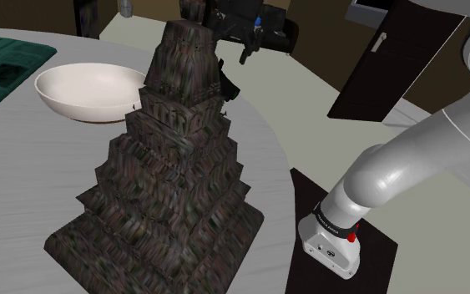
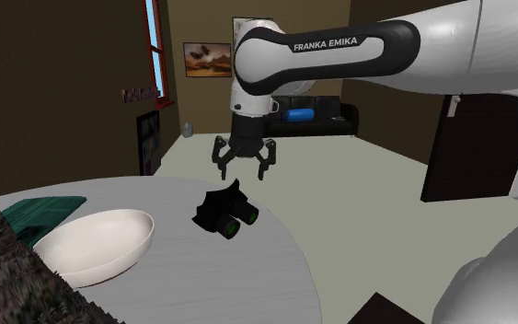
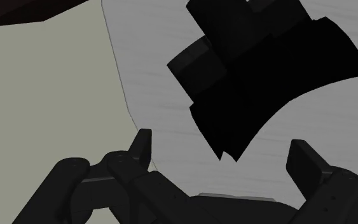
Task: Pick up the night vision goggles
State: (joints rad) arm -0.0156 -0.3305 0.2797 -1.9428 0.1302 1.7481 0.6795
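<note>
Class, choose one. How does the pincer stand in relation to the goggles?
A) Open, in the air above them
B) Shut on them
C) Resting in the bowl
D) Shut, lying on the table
A: the pincer hangs open above the goggles, which lie on the table untouched.

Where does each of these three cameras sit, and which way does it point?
Shoulder view: beside the stand, looking down across the round grey table past a dark stepped tower; white arm at lower right.
Second exterior view: near the stand, lower, facing the same way; open black gripper above black night vision goggles.
Wrist view: on the hand, looking down past fingers at the goggles.
Both exterior views share the white bowl.
</note>
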